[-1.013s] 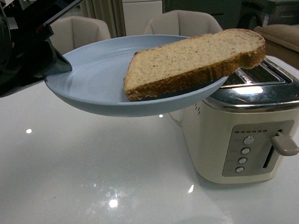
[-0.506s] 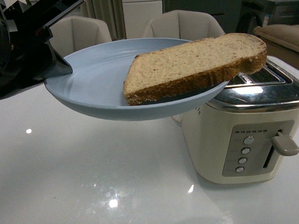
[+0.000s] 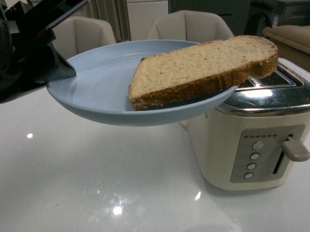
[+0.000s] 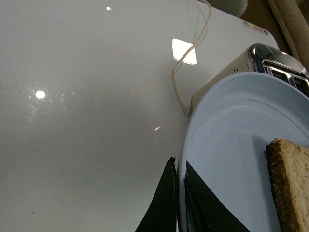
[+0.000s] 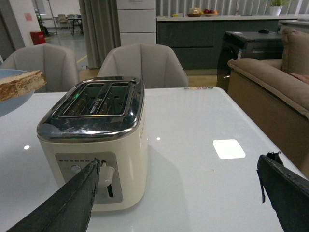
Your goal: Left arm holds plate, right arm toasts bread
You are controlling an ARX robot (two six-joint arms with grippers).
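Left pincer point(image 3: 61, 69) clamps the plate point(image 3: 101, 95) at nine o'clock; wide right pincer point(image 5: 178, 164) should gently pinch the soft, light bread point(image 3: 204, 68) at three o'clock

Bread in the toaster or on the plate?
On the plate: the bread lies on it, one end over the toaster, whose slots look empty.

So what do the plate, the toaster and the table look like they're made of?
The plate: pale blue, matte, soft sheen; likely plastic or melamine, possibly ceramic. The toaster: cream satin body, plastic or painted metal; its top is mirror-polished metal, reflecting lights. The table: glossy white, sharp lamp reflections; glass or lacquer.
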